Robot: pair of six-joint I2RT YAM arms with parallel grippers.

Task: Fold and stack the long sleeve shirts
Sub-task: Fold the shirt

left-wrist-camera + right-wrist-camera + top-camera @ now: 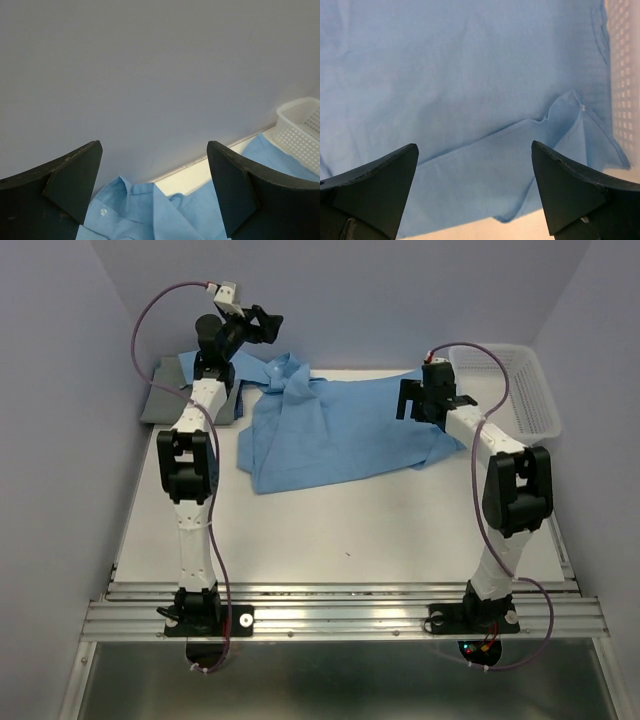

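Blue shirt [340, 430] lies spread and rumpled across the back of the worktop [380, 530], collar toward the left, its right edge just beside the white basket [530, 400]. The grey shirt [172, 390] sits at the back left corner, partly hidden by your left arm [190, 470]. Left gripper [262, 325] is raised above the collar end, jaws wide, holding nothing. Right gripper [432, 405] hovers over the doubled-over flap by the basket, jaws wide too, empty. Looks like you're between folds, so take matching edges: left at the collar or shoulder, right at that loose flap corner. Pinch all layers together, lift low, keep the cloth taut between both sides, and stay off the basket wall.
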